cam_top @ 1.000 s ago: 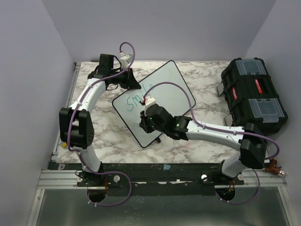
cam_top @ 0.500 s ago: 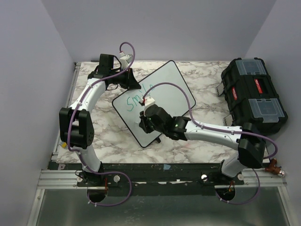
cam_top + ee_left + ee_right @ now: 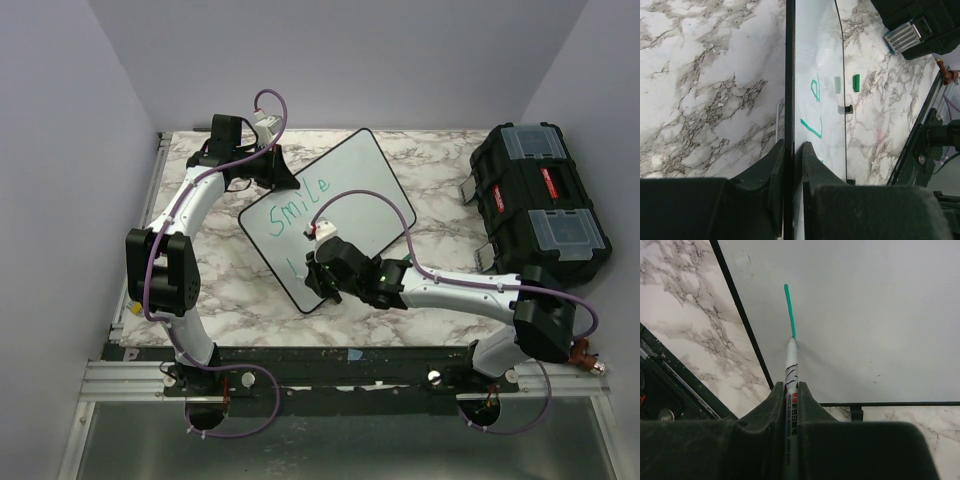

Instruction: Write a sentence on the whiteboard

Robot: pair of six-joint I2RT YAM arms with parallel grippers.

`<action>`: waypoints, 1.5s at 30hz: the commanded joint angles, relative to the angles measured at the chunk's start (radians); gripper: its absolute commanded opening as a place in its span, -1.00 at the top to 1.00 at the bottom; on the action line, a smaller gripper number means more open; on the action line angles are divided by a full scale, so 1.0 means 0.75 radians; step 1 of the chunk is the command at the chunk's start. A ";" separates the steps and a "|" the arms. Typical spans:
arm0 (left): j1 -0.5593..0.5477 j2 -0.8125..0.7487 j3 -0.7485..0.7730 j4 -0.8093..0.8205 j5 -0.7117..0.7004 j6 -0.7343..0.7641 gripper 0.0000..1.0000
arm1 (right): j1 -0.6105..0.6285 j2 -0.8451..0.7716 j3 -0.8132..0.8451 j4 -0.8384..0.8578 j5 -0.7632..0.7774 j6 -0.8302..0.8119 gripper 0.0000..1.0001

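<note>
The whiteboard (image 3: 355,190) lies askew on the marble table (image 3: 440,160), its edge pinched between the left gripper's (image 3: 790,152) closed fingers. Of the sentence (image 3: 298,197) only "Smile" reads clearly. The right gripper (image 3: 791,390) clamps a marker (image 3: 790,365), its tip touching the board at the foot of a green stroke (image 3: 789,310) (from above, the wrist covers most of it).
</note>
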 commanded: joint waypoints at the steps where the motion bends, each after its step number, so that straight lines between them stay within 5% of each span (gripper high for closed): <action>1: -0.017 0.007 -0.001 0.006 -0.052 0.148 1.00 | 0.010 0.006 -0.033 -0.055 -0.003 0.023 0.99; 45: -0.017 0.005 -0.001 0.004 -0.051 0.149 1.00 | 0.013 0.098 0.185 -0.094 0.148 -0.001 0.99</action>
